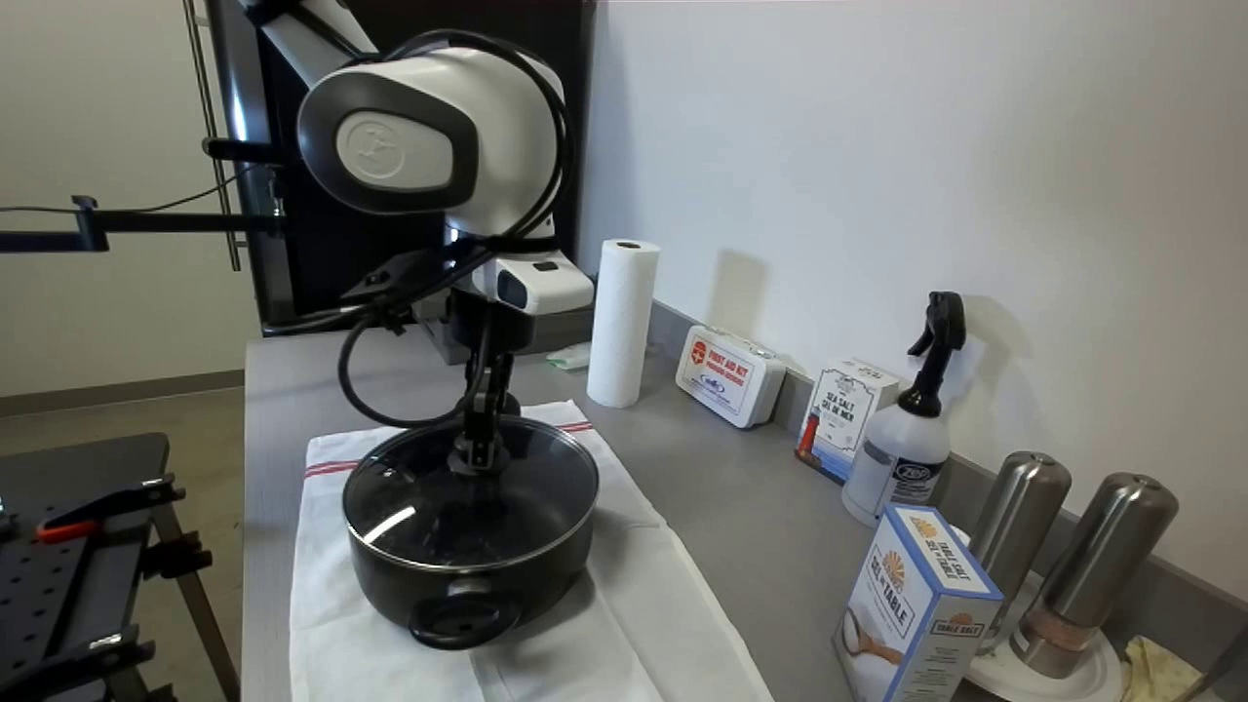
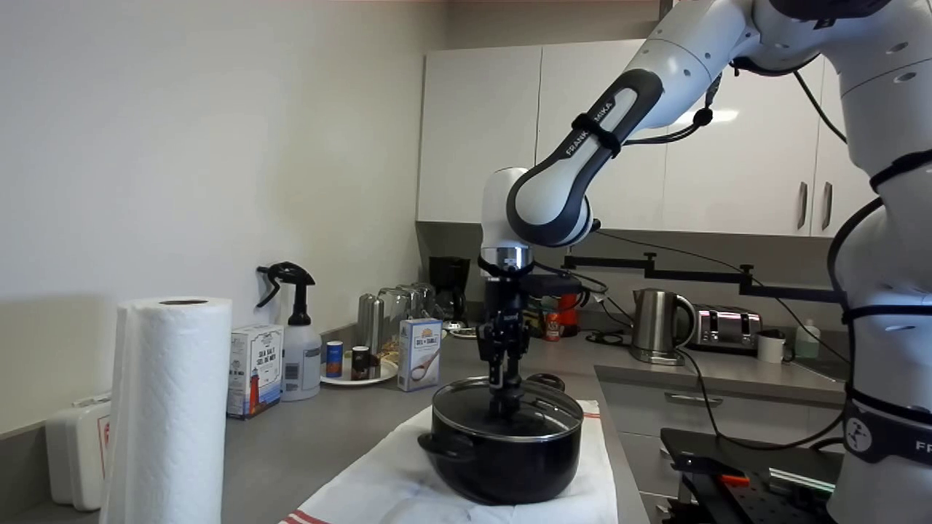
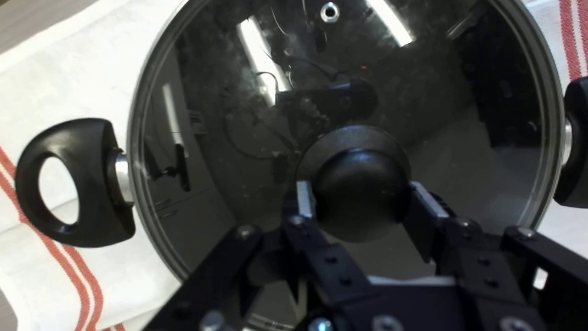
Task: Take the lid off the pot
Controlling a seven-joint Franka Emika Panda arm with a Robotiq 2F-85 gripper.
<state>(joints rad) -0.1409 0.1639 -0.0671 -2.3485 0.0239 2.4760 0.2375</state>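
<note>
The black pot (image 1: 390, 585) stands on a white towel, also in an exterior view (image 2: 510, 466), its two side handles showing. The see-through glass lid (image 1: 473, 531) with a metal rim sits level on the pot; it also shows in an exterior view (image 2: 542, 421) and nearly fills the wrist view (image 3: 257, 184). My gripper (image 3: 360, 198) points straight down at the lid's centre, also in both exterior views (image 1: 478, 458) (image 2: 504, 389). Its fingers are shut on the round black knob (image 3: 363, 170), one on each side, with no clear gap. The knob is mostly hidden in the exterior views.
The white towel (image 1: 673, 624) lies on the grey counter (image 1: 721, 517). Along the wall stand a paper towel roll (image 1: 624, 322), a first aid kit (image 1: 729, 375), a sea salt box (image 1: 848, 414), a spray bottle (image 1: 897, 458), a table salt box (image 1: 912, 604) and steel canisters (image 1: 1097, 565).
</note>
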